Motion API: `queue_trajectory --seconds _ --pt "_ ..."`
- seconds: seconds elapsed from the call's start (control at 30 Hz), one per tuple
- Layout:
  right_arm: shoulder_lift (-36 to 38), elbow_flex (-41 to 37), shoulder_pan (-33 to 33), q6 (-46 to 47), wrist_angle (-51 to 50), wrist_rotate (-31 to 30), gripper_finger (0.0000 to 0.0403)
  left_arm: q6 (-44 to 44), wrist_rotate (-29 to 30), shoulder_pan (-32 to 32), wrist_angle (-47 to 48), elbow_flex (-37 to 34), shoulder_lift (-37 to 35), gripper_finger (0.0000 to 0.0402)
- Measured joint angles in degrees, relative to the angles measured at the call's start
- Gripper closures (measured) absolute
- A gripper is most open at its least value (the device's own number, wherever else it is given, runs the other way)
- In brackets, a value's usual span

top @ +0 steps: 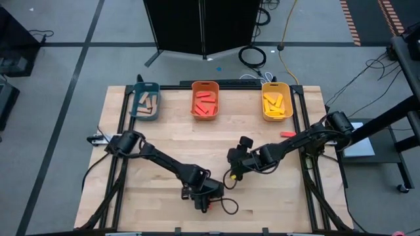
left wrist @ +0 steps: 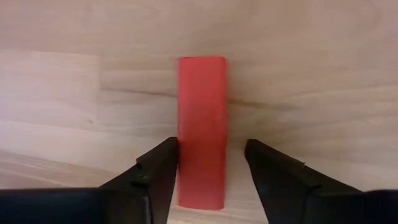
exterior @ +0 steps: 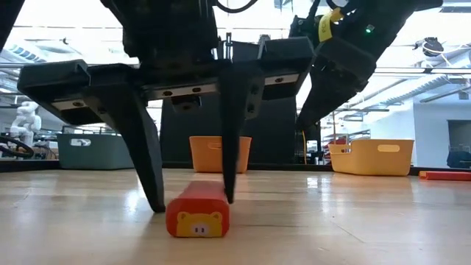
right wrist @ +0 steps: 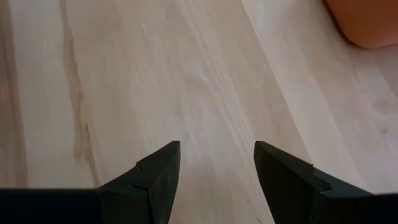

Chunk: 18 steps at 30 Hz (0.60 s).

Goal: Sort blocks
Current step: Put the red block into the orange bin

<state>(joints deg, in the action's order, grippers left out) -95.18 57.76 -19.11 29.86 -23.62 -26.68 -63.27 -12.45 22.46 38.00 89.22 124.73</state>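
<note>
Left gripper [left wrist: 208, 165] down at the table's near edge, fingers straddling a red block [left wrist: 201, 130] lying flat, one finger touching, the other just off it, so not clamped yet. Looks like the pick-up step. Next: squeeze shut, lift, carry to the orange bin [top: 205, 100] holding reds. Right gripper [right wrist: 216, 165] hovering open and empty over bare wood nearby.

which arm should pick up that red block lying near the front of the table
The left. Its gripper already straddles the red block, one finger against it, the other beside it with a gap. The right gripper is open over bare table.
</note>
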Motion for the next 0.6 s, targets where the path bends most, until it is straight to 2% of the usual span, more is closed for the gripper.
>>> queue_trajectory --seconds 0.37,0.53,0.6 --pt "0.0 0.0 0.0 -0.41 0.22 0.02 0.0204 3.71 -0.2 -0.09 5.86 3.14 0.23 0.0296" --pt "0.0 0.0 0.0 -0.34 0.22 0.0 0.0204 5.26 -0.39 -0.33 7.29 3.23 -0.06 0.0311" --pt "0.0 0.0 0.0 -0.38 0.18 0.02 0.0204 7.85 1.52 -0.42 7.92 3.21 -0.45 0.0312"
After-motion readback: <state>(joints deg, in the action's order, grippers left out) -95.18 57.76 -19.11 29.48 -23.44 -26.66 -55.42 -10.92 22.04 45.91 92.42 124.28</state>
